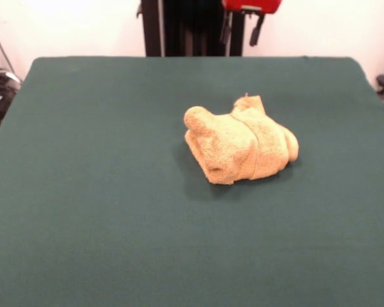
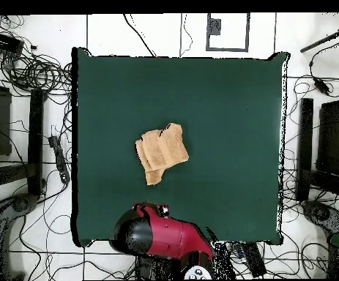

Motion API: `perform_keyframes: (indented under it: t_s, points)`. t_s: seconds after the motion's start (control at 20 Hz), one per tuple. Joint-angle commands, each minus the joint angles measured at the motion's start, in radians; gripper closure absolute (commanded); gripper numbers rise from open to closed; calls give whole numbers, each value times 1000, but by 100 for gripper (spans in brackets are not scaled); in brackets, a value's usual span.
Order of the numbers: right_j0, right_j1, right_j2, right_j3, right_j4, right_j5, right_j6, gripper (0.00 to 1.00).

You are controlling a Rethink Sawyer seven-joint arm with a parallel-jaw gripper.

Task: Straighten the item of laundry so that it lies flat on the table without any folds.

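Observation:
The golden-orange towel [image 1: 240, 144] lies crumpled in a folded heap a little right of the middle of the dark green table [image 1: 83, 192]. In the overhead view the towel [image 2: 161, 151] sits near the centre of the table [image 2: 231, 110], bunched and folded over itself. No care tag shows. My gripper [image 1: 242, 31] is drawn back at the table's far edge, well above and behind the towel. Its two dark fingers hang apart with nothing between them. In the overhead view only the red and black arm [image 2: 161, 234] shows at the table's near edge.
The robot's black pedestal [image 1: 179, 25] stands behind the table. Cables and equipment [image 2: 33, 73] lie on the floor all round the table.

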Motion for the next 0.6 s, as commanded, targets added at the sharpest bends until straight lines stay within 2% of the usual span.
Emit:
perform_keyframes:
  t_s: [0.05, 0.25, 0.6]
  points:
    - [32, 57, 94, -114, 23, -18, 163, 0]
    - [44, 65, 83, -123, 21, -25, 170, 0]
    - [76, 83, 45, -167, 23, 47, 170, 0]
